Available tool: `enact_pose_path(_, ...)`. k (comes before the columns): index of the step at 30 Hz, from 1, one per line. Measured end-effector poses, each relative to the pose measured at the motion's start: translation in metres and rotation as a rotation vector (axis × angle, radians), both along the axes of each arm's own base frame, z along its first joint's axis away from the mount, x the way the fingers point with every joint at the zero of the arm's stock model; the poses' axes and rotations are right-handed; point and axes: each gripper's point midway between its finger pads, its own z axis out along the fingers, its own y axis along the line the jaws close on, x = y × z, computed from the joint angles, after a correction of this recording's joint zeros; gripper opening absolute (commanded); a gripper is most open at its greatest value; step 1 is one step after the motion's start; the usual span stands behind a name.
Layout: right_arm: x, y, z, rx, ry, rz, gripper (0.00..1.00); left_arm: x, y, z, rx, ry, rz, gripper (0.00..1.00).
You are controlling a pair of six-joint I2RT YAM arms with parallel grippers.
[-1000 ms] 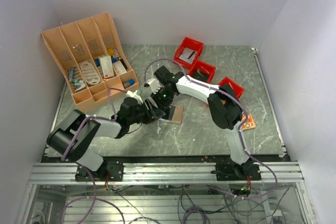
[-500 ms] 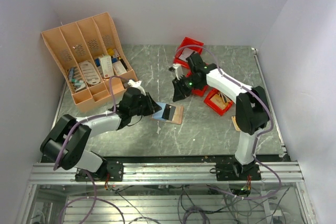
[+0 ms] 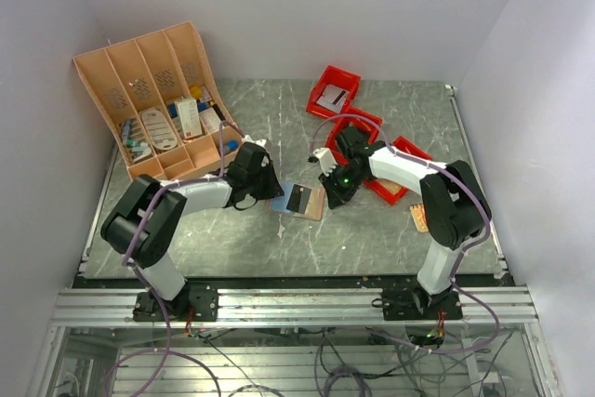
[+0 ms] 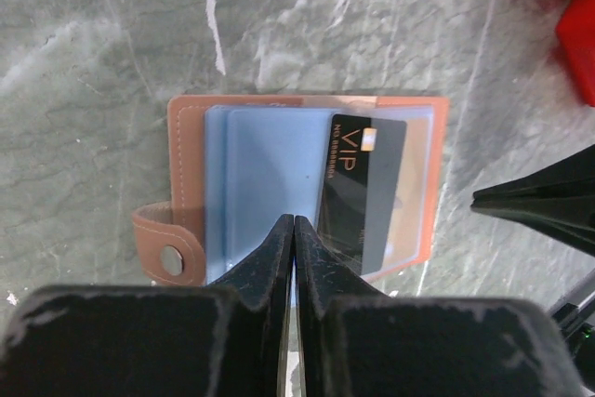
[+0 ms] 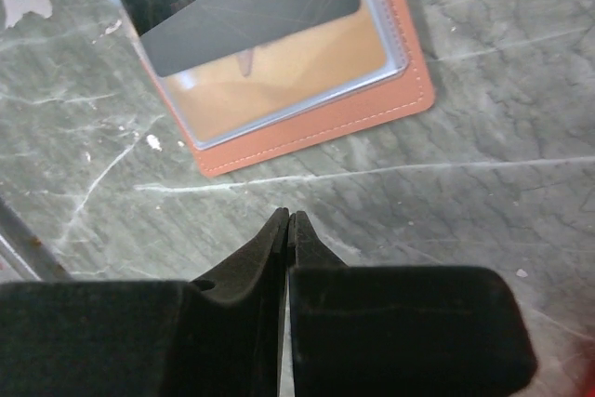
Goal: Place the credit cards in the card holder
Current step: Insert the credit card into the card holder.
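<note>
The left gripper [image 4: 294, 230] is pinched shut at the open card holder [image 4: 270, 174], on its edge. The right gripper [image 5: 288, 225] is closed and empty just beside it. Any sideways drag could shift the holder and slip the black card [image 4: 363, 183] loose.

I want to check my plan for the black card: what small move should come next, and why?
Probably nudge the black card deeper into the clear sleeve with the shut left gripper. The card lies tilted and seems only partly in; the shut left gripper rests on the open card holder, and the right gripper hangs empty just off its edge.
</note>
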Motion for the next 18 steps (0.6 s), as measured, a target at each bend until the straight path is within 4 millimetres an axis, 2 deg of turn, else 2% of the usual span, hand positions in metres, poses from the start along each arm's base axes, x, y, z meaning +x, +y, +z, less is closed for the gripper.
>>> enact_pose_path(7, 0.007, 0.0, -0.011, -0.02, 0.002, -0.036, 0.01, -0.009, 0.0, -0.02, 0.035, 0.054, -0.016, 0.12)
enact_pose_path(18, 0.015, 0.01, -0.014, 0.004, 0.035, -0.069, 0.02, -0.017, -0.021, -0.02, 0.026, 0.056, -0.071, 0.12)
